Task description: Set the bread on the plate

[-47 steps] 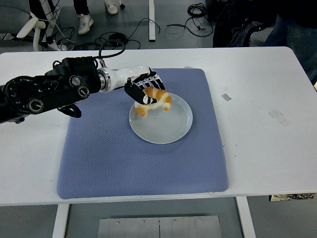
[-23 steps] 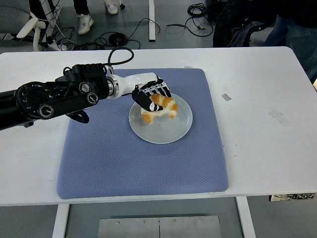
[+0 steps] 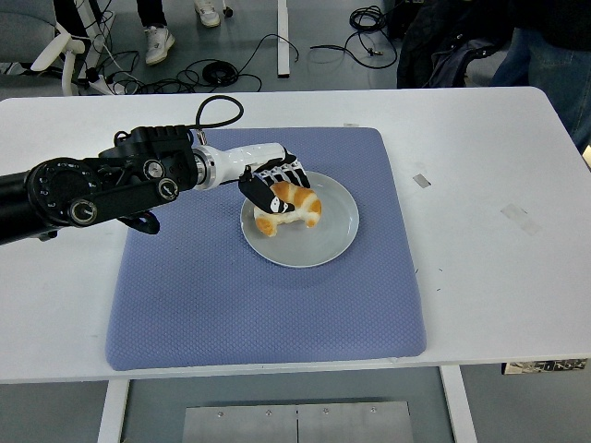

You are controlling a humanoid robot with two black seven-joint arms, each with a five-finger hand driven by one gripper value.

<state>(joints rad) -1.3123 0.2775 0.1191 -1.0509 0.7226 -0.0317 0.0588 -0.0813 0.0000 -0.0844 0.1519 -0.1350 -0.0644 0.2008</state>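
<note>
Now at a white table (image 3: 480,277): the robot's left hand (image 3: 273,187), reaching in from the left edge w/ its black arm (image 3: 92,189), clasps the bread (image 3: 290,207), a golden croissant-like roll. Fingers (image 3: 294,173) curl over the roll's top and far side, thumb wrapped on the near-left side; the grip is closed round it, not let go. The bread sits over the upper-left part of the plate (image 3: 319,240), a round pale dish; whether the roll's underside touches the dish or hangs just above it can't be told from this angle.

The plate lies on a blue mat (image 3: 231,295), in the mat's upper-centre area. The mat covers the table's middle, square to the near edge. A black cable (image 3: 220,106) loops up from the arm's wrist section, just left of the plate and above the mat's far edge. Two small bits of tape (image 3: 421,180) lie on bare tabletop right of the mat, well apart from the plate.

Beyond the table's far edge: floor w/ cables, and a person's shoes (image 3: 159,41) top left. Right arm doesn't appear.
</note>
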